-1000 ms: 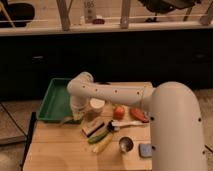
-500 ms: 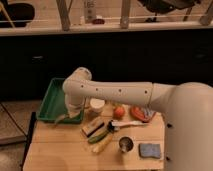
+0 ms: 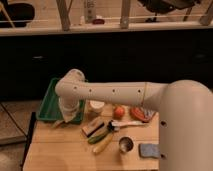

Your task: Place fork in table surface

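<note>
The small, slim silvery-grey metal fork (image 3: 60,121) is taken to be the pale sliver at the front edge of the green rectangular tray (image 3: 46,102), where the light tan wooden table (image 3: 55,150) begins. It is judged light, stiff and slippery, and best pinched across the middle of its handle. The gripper (image 3: 66,116) holds it with jaws shut.

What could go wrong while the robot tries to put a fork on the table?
1. The shut gripper hangs at the green tray's front corner, so a release might land in the tray, not on the table.
2. The arm stretches low over the white cup and tomato; sinking lower might knock them.
</note>
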Controlling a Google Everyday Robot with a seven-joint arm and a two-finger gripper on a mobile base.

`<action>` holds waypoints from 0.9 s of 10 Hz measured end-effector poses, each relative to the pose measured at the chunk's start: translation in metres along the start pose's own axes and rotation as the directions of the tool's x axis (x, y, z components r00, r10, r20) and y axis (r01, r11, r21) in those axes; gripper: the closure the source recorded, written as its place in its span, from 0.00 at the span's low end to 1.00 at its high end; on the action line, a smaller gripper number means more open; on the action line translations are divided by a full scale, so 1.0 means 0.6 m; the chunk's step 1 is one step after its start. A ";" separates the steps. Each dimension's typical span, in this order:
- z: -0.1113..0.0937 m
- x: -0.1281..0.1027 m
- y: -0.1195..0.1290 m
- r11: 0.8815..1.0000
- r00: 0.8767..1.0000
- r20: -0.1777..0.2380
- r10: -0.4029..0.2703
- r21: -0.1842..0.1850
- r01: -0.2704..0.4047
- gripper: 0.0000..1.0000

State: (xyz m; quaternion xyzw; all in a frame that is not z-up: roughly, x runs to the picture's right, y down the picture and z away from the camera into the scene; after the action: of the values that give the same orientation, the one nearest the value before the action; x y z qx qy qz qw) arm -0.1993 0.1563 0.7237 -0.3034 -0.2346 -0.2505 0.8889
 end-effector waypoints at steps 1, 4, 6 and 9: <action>0.006 -0.022 0.007 0.999 0.999 -0.005 -0.038 -0.015 0.038 0.97; 0.036 -0.078 0.021 0.992 0.993 -0.008 -0.115 -0.052 0.115 0.97; 0.063 -0.097 0.020 0.986 0.989 0.002 -0.148 -0.071 0.148 0.97; 0.115 -0.111 0.018 0.977 0.981 0.032 -0.192 -0.086 0.194 0.97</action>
State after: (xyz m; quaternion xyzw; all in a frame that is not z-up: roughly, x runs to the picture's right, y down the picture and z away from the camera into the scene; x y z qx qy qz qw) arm -0.2624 0.2294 0.7299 -0.3214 -0.2620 -0.3422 0.8432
